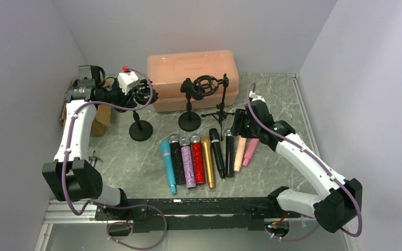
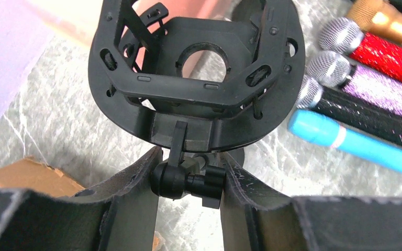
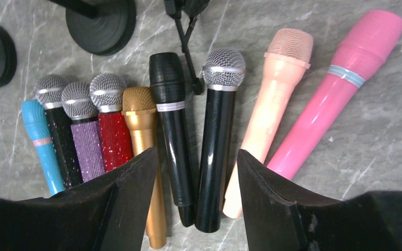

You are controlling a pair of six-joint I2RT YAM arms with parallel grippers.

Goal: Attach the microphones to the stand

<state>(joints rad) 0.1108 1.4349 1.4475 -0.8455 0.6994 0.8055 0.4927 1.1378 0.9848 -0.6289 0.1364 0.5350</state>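
Note:
Several microphones lie in a row on the marble table: teal (image 1: 168, 166), black glitter (image 1: 177, 159), purple glitter (image 1: 188, 162), red glitter (image 1: 197, 159), gold (image 1: 208, 161), two black (image 1: 217, 152), peach (image 1: 240, 152) and pink (image 1: 250, 151). My left gripper (image 1: 137, 94) is shut on the swivel knob (image 2: 188, 180) below the black shock mount (image 2: 199, 68) of the left stand (image 1: 140, 130). My right gripper (image 3: 196, 157) is open and empty. It hovers over the two black microphones (image 3: 170, 115), apart from them.
A second round-base stand (image 1: 189, 123) with a shock mount and a small tripod stand (image 1: 220, 112) stand behind the row. A peach plastic box (image 1: 192, 78) is at the back. A cardboard box (image 1: 102, 117) sits at the left wall.

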